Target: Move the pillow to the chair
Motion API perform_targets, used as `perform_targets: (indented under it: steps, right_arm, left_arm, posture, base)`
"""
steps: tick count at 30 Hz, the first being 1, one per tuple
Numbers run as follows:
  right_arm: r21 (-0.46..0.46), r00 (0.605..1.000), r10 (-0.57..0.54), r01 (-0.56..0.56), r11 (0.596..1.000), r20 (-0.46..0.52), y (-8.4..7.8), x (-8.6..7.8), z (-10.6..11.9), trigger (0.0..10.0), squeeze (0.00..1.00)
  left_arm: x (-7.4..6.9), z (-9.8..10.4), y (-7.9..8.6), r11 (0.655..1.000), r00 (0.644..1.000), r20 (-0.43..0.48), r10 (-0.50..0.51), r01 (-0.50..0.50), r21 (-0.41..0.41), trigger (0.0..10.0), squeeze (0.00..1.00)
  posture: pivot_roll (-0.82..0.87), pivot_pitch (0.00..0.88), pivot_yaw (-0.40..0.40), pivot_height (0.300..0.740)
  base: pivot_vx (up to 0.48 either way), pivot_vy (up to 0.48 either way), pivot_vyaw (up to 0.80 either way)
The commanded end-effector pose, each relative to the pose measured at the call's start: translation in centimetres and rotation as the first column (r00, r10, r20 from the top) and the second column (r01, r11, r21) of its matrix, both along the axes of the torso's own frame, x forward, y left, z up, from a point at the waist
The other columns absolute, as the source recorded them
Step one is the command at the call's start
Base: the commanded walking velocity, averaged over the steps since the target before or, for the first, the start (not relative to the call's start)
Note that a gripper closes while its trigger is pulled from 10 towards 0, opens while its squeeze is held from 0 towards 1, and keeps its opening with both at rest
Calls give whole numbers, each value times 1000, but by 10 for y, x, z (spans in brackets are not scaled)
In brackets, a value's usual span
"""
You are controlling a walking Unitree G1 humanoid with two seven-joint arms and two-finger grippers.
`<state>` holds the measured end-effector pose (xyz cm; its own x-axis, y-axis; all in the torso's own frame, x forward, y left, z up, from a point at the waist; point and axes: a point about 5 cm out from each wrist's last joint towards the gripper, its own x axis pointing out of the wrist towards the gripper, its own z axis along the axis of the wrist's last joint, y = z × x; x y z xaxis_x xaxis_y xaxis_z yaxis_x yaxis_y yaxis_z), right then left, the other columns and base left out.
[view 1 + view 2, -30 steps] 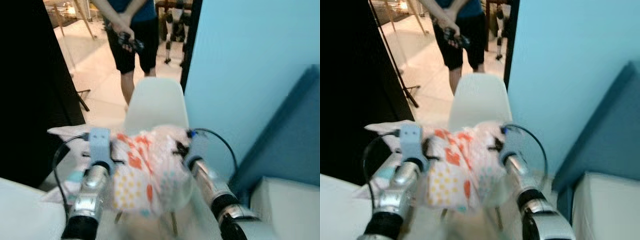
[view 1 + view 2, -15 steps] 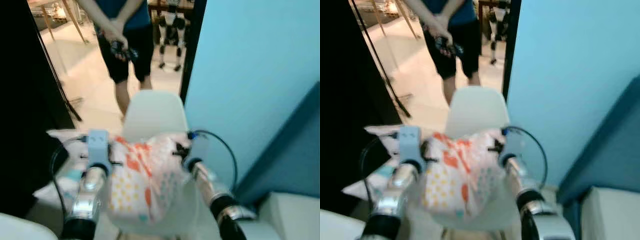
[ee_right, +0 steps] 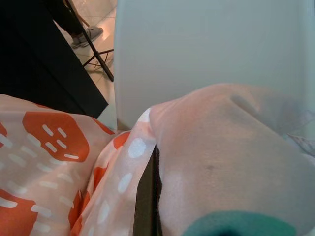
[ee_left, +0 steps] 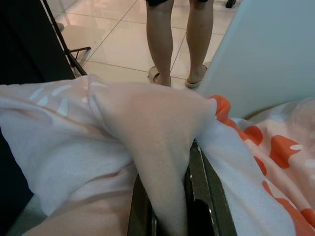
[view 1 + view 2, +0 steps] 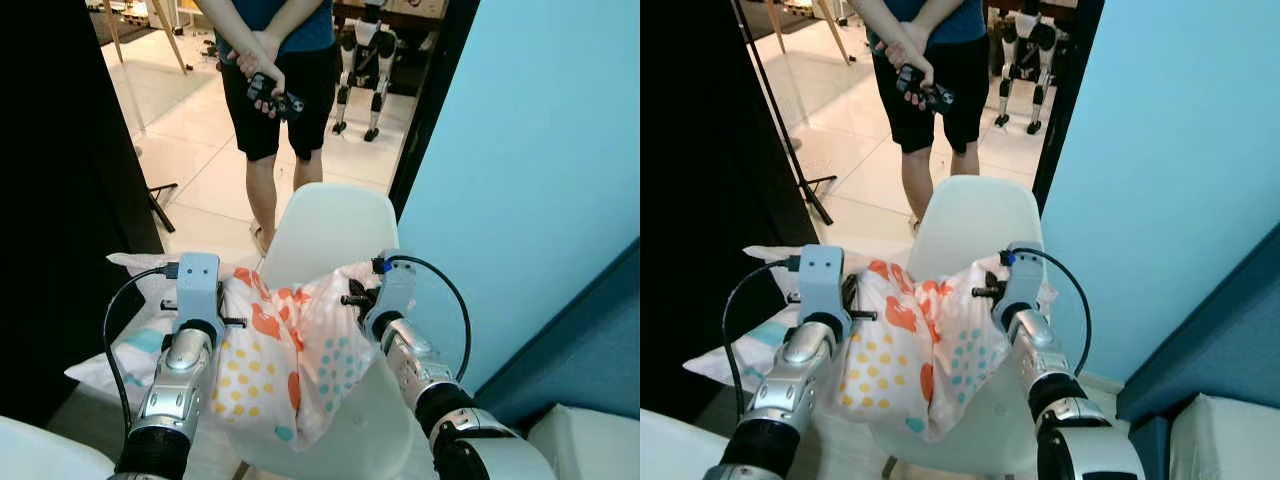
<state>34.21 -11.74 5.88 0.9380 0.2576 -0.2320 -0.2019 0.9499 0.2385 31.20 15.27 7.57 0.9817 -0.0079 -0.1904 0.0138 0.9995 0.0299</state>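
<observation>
At the frame's left edge stood a black panel. The left gripper was clamped on a fold of the pillow. The pillow hung lower centre, above the seat of the white chair. The right gripper pinched the opposite side. Upper centre, a person stood directly behind the chair. A blue wall filled the right.

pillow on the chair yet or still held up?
Held up: pillow sags between both grippers, left and right, over the chair.
</observation>
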Motion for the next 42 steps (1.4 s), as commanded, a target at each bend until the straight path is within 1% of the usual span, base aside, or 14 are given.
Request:
perform_targets:
  steps: [1, 6, 7, 10, 39, 41, 42]
  right_arm:
    - [3, 1000, 15, -15, 1000, 24, 3, 3, 5, 10000, 0]
    - [1, 1000, 16, -16, 1000, 22, 2, 3, 5, 10000, 0]
    - [-1, 1000, 15, -15, 1000, 22, 2, 3, 6, 10000, 0]
    - [-4, 1000, 14, -14, 1000, 22, 2, 3, 6, 10000, 0]
    - [-19, 999, 19, -18, 1000, 33, 2, 3, 6, 10000, 0]
    - [-21, 999, 17, -16, 1000, 36, 1, 3, 6, 10000, 0]
    - [-21, 999, 13, -12, 1000, 42, 0, 3, 7, 10000, 0]
  left_arm:
    - [3, 6, -12, 998, 998, 31, -58, 58, 11, 10000, 0]
    - [1, 2, -16, 996, 996, 12, -85, 84, 20, 10000, 0]
    - [0, -2, -16, 998, 998, -9, -60, 59, -14, 10000, 0]
    - [0, -3, -15, 999, 999, -20, -48, 48, -20, 10000, 0]
    - [-1, -3, -14, 999, 999, -16, -48, 48, -12, 10000, 0]
    - [-1, -3, -14, 999, 999, -16, -48, 48, -12, 10000, 0]
    - [-1, -3, -14, 999, 999, -15, -48, 48, -13, 10000, 0]
  posture:
    - [58, 0, -54, 737]
    - [56, 0, -54, 737]
    - [52, 0, -54, 737]
    - [52, 0, -55, 737]
    - [48, 0, -63, 737]
    - [47, 0, -62, 732]
    - [45, 0, -61, 722]
  base:
    - [0, 0, 0]
    - [0, -480, 0]
    - [0, 0, 0]
    - [0, 0, 0]
    - [0, 0, 0]
    - [0, 0, 0]
    - [0, 0, 0]
